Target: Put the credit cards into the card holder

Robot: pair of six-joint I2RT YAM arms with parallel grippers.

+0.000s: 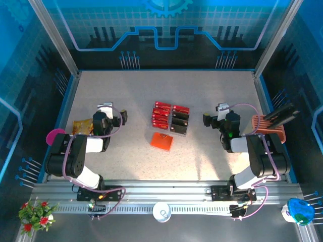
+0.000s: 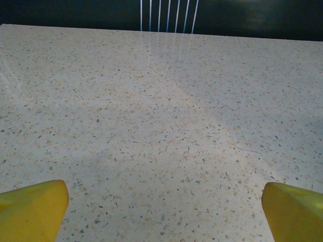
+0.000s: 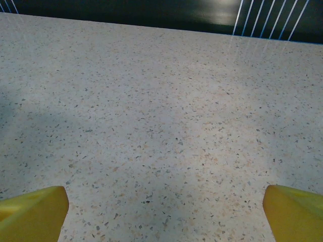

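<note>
Top external view: red and dark credit cards (image 1: 170, 118) lie in rows at frame centre, the orange-red card holder (image 1: 162, 141) just below them. In the wrist views, left gripper (image 2: 164, 201) and right gripper (image 3: 165, 201) each stand spread wide apart above the speckled table (image 2: 161, 101), holding nothing.

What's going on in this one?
Nothing is being handled yet. The left pincer and right pincer both hang open and empty over the table. The credit cards sit together mid-table, and the card holder lies just nearer the arms, untouched.
</note>
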